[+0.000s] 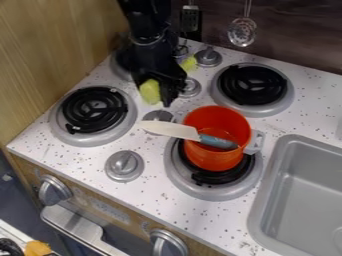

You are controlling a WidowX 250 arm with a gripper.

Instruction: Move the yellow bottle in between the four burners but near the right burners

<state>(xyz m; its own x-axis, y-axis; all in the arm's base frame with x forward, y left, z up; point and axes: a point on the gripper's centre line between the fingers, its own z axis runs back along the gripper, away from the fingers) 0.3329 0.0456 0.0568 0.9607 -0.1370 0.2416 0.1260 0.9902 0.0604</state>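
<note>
Grasping appears in hand: the gripper is over the yellow bottle, beside the rear left burner, closure indeterminable; next, verify a secure hold before transferring centrally, near the right burners.

Comes to four burners, one sink towards the bench's right edge, two front knobs below its front edge, and probably five top knobs. Adds one orange pot, one knife, one yellow bottle, one metal handle, two hanging utensils past the back edge.
</note>
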